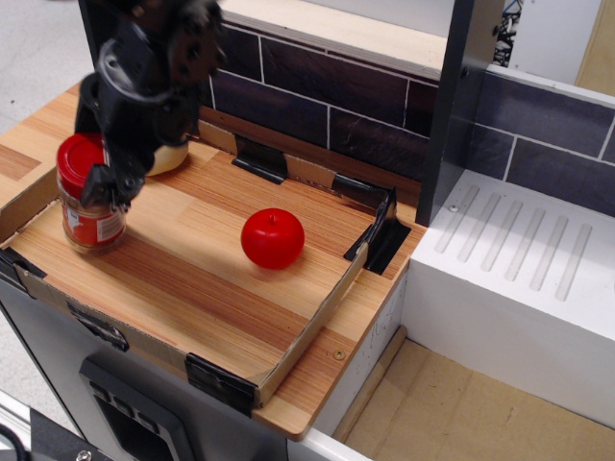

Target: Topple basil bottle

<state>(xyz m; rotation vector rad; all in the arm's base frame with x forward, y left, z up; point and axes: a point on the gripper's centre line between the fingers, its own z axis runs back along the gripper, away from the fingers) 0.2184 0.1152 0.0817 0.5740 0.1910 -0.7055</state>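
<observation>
Gripper [113,187] is being pressed against the upright basil bottle [88,197], left of the apple [273,238]; jaw state indeterminable. Pushing high, near the cap, is being advised.

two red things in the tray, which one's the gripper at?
The clear red-capped spice jar at the tray's left edge; the gripper is right against it. The round red apple sits apart, mid-tray.

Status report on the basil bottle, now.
Gripper at the basil bottle, jaws' state unclear. Bottle upright, not toppled. Apple apart, to the right; potato mostly hidden behind the arm.
</observation>
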